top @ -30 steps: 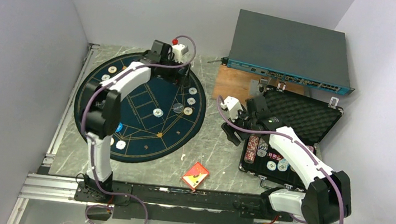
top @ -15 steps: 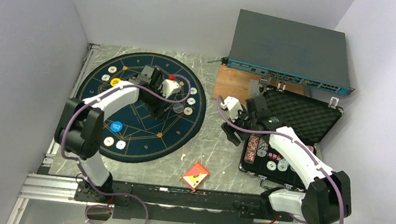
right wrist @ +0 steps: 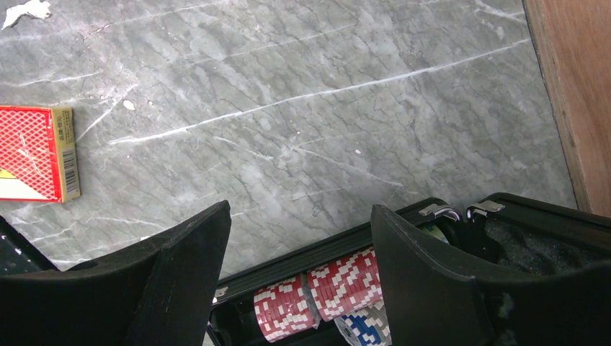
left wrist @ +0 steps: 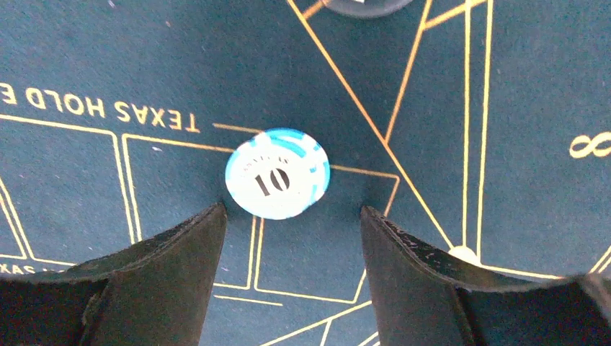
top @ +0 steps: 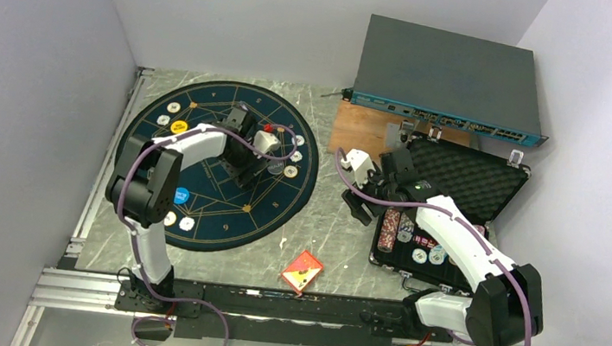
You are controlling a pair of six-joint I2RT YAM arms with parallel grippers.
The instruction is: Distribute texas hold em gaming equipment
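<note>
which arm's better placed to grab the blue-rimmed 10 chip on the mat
Left. The left end effector hangs open at the 10 chip on the mat; the right end effector is away by the case.

A dark-rimmed disc (left wrist: 366, 6), perhaps a chip, is cut off above.

The left arm (top: 189, 138) rises from its base at the near edge, bends at an elbow out on the left, and reaches right and slightly far with its white forearm nearly level. Its wrist turns down, so the left gripper (left wrist: 292, 216) points steeply downward. Its fingers (left wrist: 173, 267) are spread apart and grip nothing.

The right arm (top: 460, 238) leans from its base at the near right toward the far left, with the forearm stretched low. The right gripper (right wrist: 299, 216) also faces down, its fingers (right wrist: 432, 281) held wide around an empty gap.
</note>
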